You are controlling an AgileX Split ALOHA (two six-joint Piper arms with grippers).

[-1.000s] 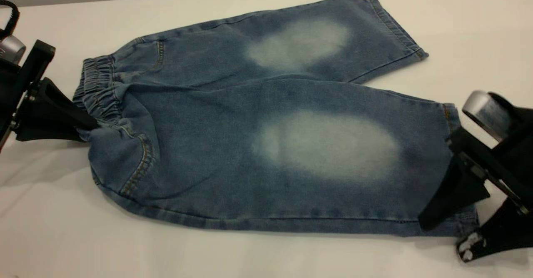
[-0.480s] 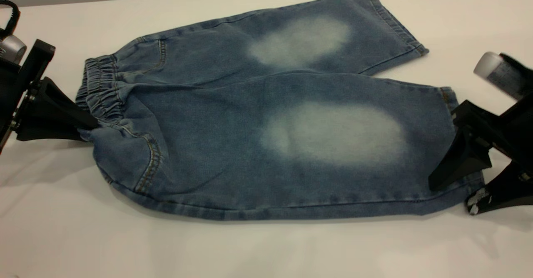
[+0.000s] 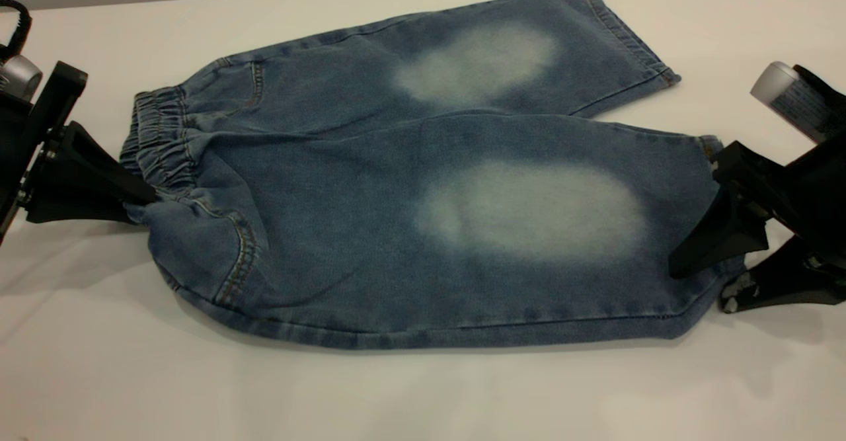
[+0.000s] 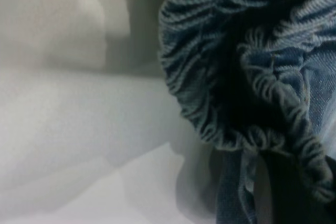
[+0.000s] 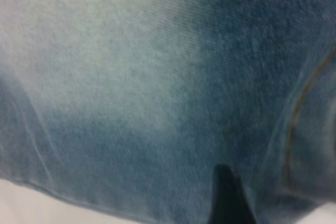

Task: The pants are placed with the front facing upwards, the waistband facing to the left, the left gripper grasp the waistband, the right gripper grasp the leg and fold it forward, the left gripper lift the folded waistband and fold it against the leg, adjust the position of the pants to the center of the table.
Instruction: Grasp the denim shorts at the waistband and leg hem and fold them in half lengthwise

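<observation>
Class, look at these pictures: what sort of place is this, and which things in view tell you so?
Probably a robot test bench or lab, not a home. A bare white table holds only the pants, with a black left hand at the waistband and a right hand at the near leg hem.

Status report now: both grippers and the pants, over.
Left gripper shut on the waistband. Right gripper closing on the near leg hem, raised off the table. Pants front up, unfolded. Nothing in the way.
</observation>
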